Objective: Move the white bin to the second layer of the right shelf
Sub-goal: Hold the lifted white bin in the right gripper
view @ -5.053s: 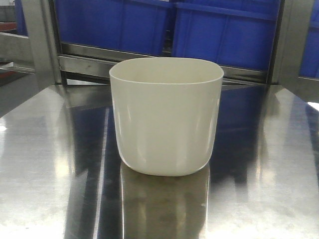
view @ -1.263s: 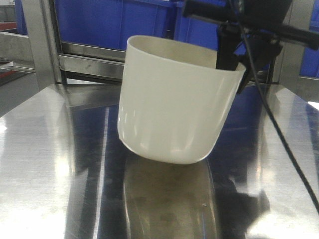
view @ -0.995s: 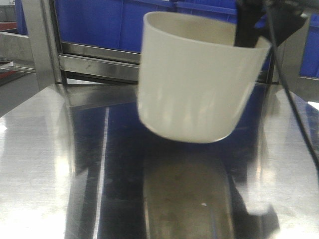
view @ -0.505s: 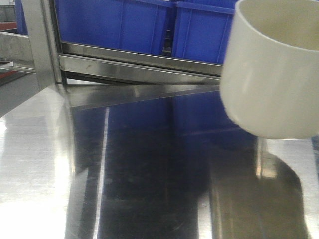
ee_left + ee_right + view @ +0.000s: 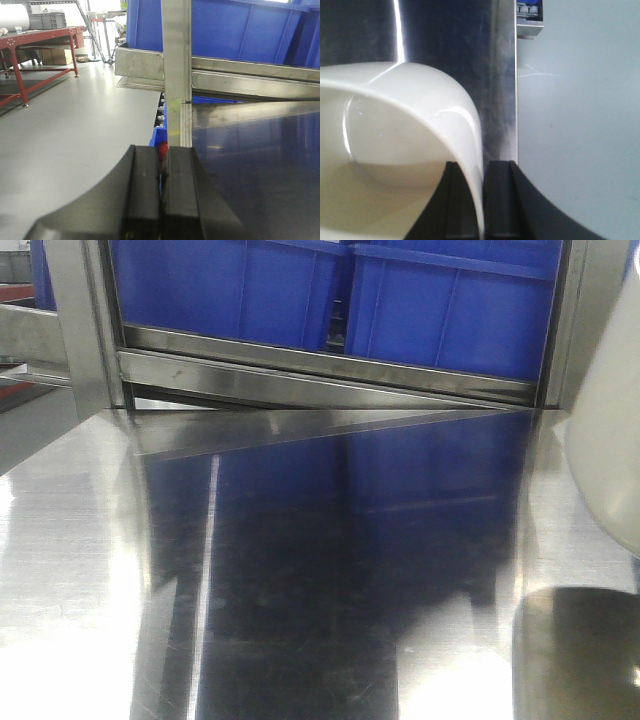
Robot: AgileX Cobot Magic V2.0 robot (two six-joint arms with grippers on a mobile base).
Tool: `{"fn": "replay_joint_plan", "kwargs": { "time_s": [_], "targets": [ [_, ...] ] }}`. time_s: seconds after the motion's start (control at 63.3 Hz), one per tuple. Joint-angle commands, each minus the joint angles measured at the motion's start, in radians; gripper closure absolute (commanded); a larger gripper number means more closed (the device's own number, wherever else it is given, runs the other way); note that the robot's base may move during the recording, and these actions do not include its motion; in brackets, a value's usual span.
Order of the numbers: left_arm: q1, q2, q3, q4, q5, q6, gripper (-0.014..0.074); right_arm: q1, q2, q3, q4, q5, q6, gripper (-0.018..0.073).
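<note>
The white bin (image 5: pixel 612 430) hangs above the steel tabletop (image 5: pixel 300 570) at the far right edge of the front view, mostly cut off by the frame. In the right wrist view my right gripper (image 5: pixel 481 170) is shut on the white bin (image 5: pixel 395 130), one finger inside its wall and one outside. The bin's glossy inside looks empty. My left gripper (image 5: pixel 162 165) is shut with nothing in it, low beside the table's left corner. The right shelf second layer is out of view.
Blue crates (image 5: pixel 400 295) sit on a steel rack behind the table. A steel upright post (image 5: pixel 176 75) stands just ahead of the left gripper. The table's right edge (image 5: pixel 509 100) drops to grey floor (image 5: pixel 580 125). A red workbench (image 5: pixel 35 37) stands far left.
The right gripper took the bin by its rim, lifted it off the tabletop and carried it to the right. It now shows only at the front view's right edge.
</note>
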Motion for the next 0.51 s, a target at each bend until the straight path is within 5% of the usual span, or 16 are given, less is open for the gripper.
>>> {"fn": "replay_joint_plan", "kwargs": {
  "time_s": [0.0, 0.49],
  "targets": [
    [-0.004, -0.013, 0.037, -0.006, -0.084, -0.003, 0.0512, -0.006, -0.041, -0.025, -0.017, -0.043, -0.007, 0.0505],
    [-0.004, -0.013, 0.037, -0.006, -0.084, -0.003, 0.0512, -0.005, -0.161, 0.064, -0.007, -0.075, -0.04, 0.0505]
  ]
}}
